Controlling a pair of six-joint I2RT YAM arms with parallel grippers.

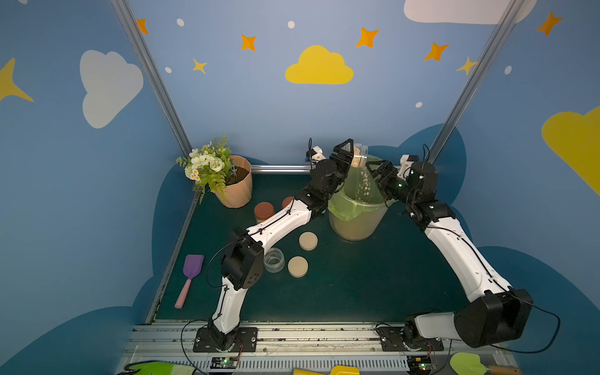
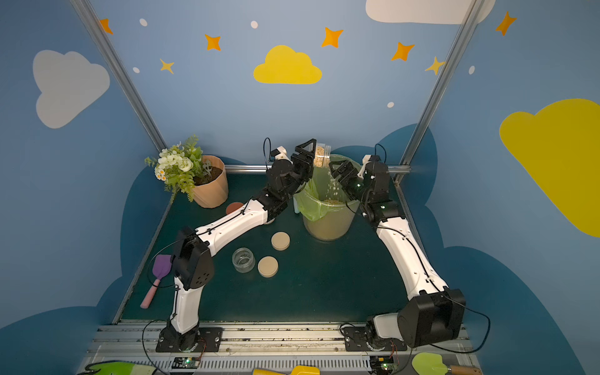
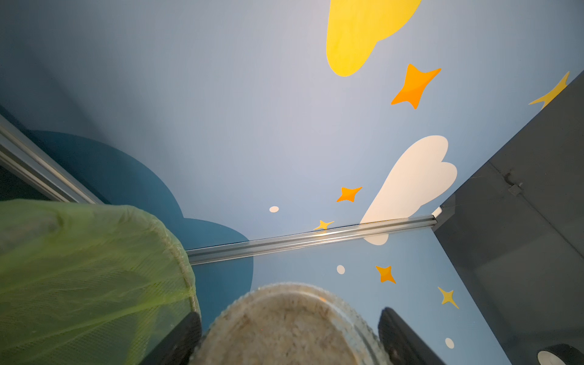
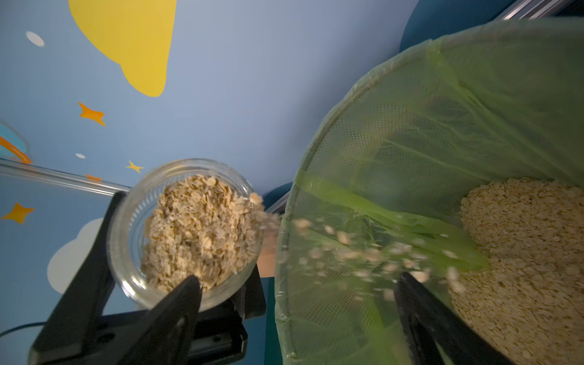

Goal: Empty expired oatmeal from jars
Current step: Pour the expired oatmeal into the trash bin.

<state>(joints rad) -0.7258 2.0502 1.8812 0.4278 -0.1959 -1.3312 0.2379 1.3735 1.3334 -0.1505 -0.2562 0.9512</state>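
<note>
Right wrist view: the jar (image 4: 126,227) is tipped mouth-first toward the bin (image 4: 319,148), clamped across its body by the left gripper (image 1: 351,155). Oatmeal (image 4: 196,234) slides over the lip, and flakes fall onto the heap inside the green liner. The mouth sits just beside and above the rim, probably so nothing lands on the table. The right gripper (image 4: 300,281) hovers at the rim, jaws wide, gripping nothing; likely on hand to steady the bin. In a top view, an empty jar (image 1: 274,259) and two beige lids (image 1: 307,241) sit aside, while two red-lidded jars (image 1: 264,211) wait.
</note>
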